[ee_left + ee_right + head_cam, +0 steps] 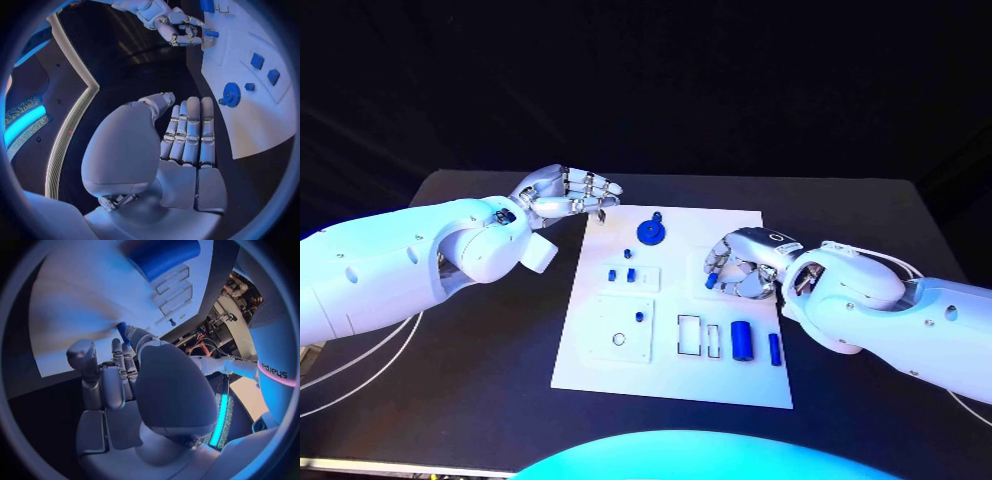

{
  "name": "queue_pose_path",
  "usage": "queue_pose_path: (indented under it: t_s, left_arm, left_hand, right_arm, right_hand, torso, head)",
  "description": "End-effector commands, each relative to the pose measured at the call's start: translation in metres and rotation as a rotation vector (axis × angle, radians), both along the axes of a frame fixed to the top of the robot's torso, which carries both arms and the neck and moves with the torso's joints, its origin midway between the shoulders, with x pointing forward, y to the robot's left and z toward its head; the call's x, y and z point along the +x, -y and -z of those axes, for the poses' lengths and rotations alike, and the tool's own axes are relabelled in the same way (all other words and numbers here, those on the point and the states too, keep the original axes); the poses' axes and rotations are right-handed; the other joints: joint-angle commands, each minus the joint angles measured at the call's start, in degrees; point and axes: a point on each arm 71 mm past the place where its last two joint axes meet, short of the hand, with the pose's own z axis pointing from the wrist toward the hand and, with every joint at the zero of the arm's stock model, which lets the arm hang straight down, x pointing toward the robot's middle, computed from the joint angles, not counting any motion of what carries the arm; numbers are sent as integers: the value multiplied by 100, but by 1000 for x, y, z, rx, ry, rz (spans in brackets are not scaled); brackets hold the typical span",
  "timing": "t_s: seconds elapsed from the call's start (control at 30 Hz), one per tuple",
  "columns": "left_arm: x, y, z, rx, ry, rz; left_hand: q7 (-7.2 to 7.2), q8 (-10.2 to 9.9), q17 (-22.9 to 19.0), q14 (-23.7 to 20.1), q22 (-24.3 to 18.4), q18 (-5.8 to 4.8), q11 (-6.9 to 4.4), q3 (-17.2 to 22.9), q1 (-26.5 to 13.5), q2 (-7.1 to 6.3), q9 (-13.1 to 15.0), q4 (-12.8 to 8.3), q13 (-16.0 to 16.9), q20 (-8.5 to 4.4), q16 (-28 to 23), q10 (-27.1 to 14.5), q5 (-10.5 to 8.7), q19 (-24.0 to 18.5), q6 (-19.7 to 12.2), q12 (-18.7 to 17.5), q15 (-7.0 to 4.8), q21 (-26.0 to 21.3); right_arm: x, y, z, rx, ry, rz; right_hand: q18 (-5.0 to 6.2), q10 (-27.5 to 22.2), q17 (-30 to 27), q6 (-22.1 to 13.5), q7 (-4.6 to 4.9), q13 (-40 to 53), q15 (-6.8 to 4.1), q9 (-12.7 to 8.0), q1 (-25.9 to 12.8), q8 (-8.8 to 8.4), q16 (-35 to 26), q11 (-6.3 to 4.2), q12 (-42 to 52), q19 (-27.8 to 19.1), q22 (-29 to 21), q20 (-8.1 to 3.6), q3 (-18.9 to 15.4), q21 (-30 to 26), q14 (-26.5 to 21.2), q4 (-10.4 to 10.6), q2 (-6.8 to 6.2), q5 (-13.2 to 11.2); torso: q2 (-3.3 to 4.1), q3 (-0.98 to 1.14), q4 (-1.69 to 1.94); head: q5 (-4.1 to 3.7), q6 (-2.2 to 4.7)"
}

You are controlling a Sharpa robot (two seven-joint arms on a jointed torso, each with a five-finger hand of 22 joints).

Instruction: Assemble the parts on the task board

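On the task board (733, 385), the gear (651, 232) lies toward the far edge, two small blocks (622, 274) sit mid-board, and the cylinder (743, 340) lies nearer the front-right corner.

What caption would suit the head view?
Right hand pinches a small blue peg over the white task board; left hand hovers empty.

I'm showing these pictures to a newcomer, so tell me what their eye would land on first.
First the white task board in the middle of the black table, dotted with small blue parts, the blue gear near its far edge standing out. Then the right hand over the board's right side, pinching a small blue peg in its fingertips. The left hand hangs at the board's far left corner, fingers nearly straight and holding nothing.
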Motion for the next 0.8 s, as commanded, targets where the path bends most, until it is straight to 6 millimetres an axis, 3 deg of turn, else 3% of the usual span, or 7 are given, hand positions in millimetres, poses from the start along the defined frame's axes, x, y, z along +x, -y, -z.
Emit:
queue_pose_path:
  t_s: [0.03,0.13,0.53,0.57,0.67,0.8]
  left_arm:
    - [-1,2,-1,-12,3,19]
    - [-1,2,-1,-11,1,19]
    - [-1,3,0,-10,-4,23]
    - [-1,3,0,-9,-5,23]
    - [-1,3,0,-9,-6,24]
    - [-1,3,0,-9,-7,24]
  left_hand:
    - [4,-14,-5,-20,-5,73,18,-36,-59,-9,-3,6,-7,36,-30,-41,21,3,-55,17,31,-34]
    - [2,-9,-7,-19,-12,74,16,-39,-54,-4,-2,8,-6,37,-28,-42,24,8,-55,27,30,-43]
    - [3,-6,-8,-19,-16,74,17,-40,-56,3,-1,15,-7,37,-27,-45,25,12,-55,31,30,-49]
    - [3,-6,-8,-19,-16,74,17,-40,-56,3,-1,15,-7,37,-27,-45,25,12,-55,31,30,-49]
    - [3,-6,-8,-19,-16,74,17,-40,-56,3,-1,15,-7,37,-27,-45,25,12,-55,31,30,-49]
    - [3,-6,-8,-19,-16,74,17,-40,-56,3,-1,15,-7,37,-27,-45,25,12,-55,31,30,-49]
  right_arm:
    - [-1,-1,3,-20,0,-7]
    - [-1,-2,4,-17,0,-5]
    - [-1,-8,6,-3,-3,2]
    - [-1,-8,6,-1,-4,8]
    - [0,-7,6,11,1,30]
    - [1,-6,5,27,13,53]
  right_hand:
    - [15,107,19,46,3,-2,-39,13,-66,-14,30,-24,9,39,119,5,119,30,133,74,-57,-17]
    - [3,274,64,116,-10,14,-63,49,-71,14,61,-51,-28,77,166,-14,379,96,150,149,-66,-235]
    - [-8,400,110,207,-30,35,-80,95,-135,70,91,-78,-36,108,208,-30,520,159,164,211,-77,-280]
    - [-9,474,125,316,-62,54,-102,144,-147,149,102,-107,-26,118,222,-44,617,170,169,239,7,-340]
    - [-14,564,129,362,-87,86,-130,197,-119,213,108,-138,-10,137,247,-68,763,198,172,218,86,-536]
    - [-22,691,145,449,-133,140,-171,290,-119,331,121,-188,28,166,283,-104,901,243,181,160,143,-502]
  torso:
    - [-1,2,-9]
    - [0,6,-5]
    - [-3,3,-6]
    - [-2,4,-5]
    - [-2,4,-2]
    - [-3,1,-2]
  head:
    - [0,-14]
    - [3,-19]
    - [-15,-24]
    - [-17,-26]
    - [-23,-28]
    - [-27,-24]
